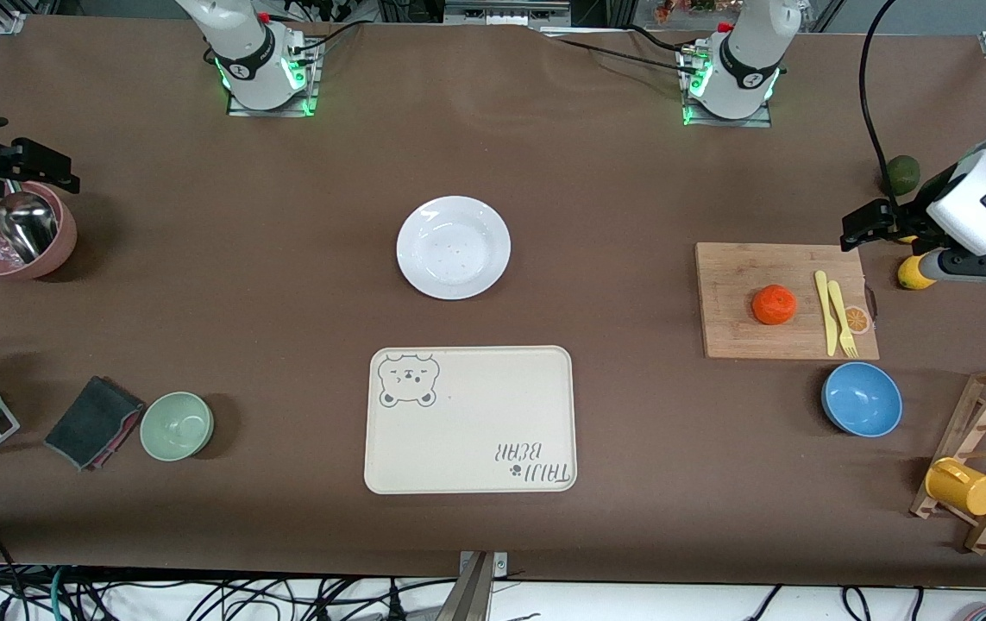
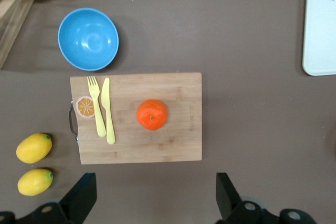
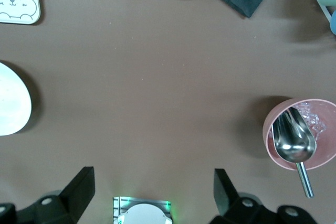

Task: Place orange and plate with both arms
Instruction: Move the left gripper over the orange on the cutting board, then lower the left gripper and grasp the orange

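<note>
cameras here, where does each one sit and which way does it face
Front view: high across the table, facing both arm bases; shows the plate, bear tray and left gripper.
Left wrist view: looks straight down on the orange on the cutting board; open fingertips show.
Right wrist view: looks down on the pink bowl with its metal scoop; open fingertips show.
Shared: the orange in front and left wrist views; the plate in front and right wrist views.
</note>
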`<state>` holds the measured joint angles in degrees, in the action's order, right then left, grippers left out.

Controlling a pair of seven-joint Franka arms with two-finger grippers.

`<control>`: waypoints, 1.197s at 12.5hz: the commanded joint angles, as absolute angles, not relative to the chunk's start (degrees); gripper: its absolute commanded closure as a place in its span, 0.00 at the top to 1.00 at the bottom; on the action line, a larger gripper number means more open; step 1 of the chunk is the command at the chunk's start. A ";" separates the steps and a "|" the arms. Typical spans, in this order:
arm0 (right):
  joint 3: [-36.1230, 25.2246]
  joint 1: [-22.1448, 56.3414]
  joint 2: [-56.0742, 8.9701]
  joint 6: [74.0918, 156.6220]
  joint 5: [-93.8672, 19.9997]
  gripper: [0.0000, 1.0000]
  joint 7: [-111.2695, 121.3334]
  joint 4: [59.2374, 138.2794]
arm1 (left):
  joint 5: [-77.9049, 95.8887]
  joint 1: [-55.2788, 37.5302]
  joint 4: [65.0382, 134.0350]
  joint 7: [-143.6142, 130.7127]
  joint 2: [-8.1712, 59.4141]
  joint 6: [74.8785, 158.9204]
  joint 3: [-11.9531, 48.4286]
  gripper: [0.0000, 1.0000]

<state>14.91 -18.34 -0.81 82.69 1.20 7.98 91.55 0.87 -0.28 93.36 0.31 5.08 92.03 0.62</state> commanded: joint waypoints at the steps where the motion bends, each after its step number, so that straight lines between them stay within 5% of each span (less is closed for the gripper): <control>1: 14.85 -18.37 -0.18 80.60 0.62 1.00 9.05 90.44 | 1.58 1.49 94.22 1.58 8.59 91.58 0.62 1.00; 5: 12.67 -18.46 -0.35 81.47 -5.96 1.00 9.05 90.44 | 1.58 1.85 95.88 1.67 15.62 98.32 0.70 1.00; 9: 12.39 -18.46 -0.44 82.27 -5.89 1.00 8.62 90.53 | 1.06 1.15 108.78 1.85 17.84 114.93 0.79 1.00; 15: 13.36 -18.19 -0.09 80.08 -4.14 1.00 8.79 90.70 | -4.04 1.67 118.46 1.76 22.50 130.14 1.05 1.00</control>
